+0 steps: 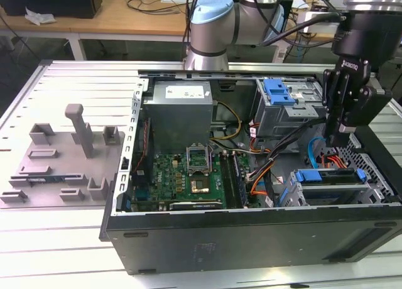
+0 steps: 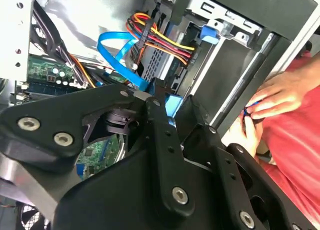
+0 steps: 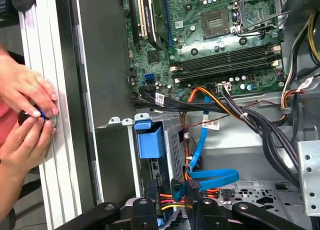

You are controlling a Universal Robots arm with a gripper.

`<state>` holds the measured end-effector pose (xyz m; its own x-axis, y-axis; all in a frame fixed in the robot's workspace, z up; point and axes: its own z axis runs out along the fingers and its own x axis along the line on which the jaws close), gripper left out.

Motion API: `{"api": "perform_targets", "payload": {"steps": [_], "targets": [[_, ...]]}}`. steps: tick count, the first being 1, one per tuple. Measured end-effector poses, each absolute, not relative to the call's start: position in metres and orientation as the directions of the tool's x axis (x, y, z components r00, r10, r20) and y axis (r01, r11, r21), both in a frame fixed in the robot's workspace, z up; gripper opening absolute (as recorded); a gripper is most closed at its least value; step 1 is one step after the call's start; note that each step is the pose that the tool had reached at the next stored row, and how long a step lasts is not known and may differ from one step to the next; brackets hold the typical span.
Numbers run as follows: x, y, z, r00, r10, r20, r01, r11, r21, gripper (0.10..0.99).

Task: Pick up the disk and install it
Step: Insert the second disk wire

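Over the drive cage at the exterior view's right end of the open computer case [image 1: 251, 235], the gripper [image 1: 342, 137] hangs just above the disk [image 1: 330, 176], which sits in the lower bay with its blue carrier frame uppermost, directly under the fingertips. The fingers are partly open; nothing appears clamped between them. In the first wrist view the blue SATA cable [image 3: 212, 177] and the bundle of orange, red and yellow power wires [image 3: 172, 195] plug into the drive cage [image 3: 170, 150] right beside the gripper's path, so a descent could snag or crush them, or unseat a connector. A person's hands [image 3: 25, 120] hold a small object at the table's edge nearby; any sideways swing of the arm risks striking them.
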<state>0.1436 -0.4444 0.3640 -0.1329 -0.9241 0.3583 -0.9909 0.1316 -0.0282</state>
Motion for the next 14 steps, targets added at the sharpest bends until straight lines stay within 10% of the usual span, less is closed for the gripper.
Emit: {"api": "perform_targets", "payload": {"steps": [14], "targets": [[0.1434,-0.4387,0.3571,-0.132,-0.923,0.362,-0.991,0.130,-0.032,0.161]]}}
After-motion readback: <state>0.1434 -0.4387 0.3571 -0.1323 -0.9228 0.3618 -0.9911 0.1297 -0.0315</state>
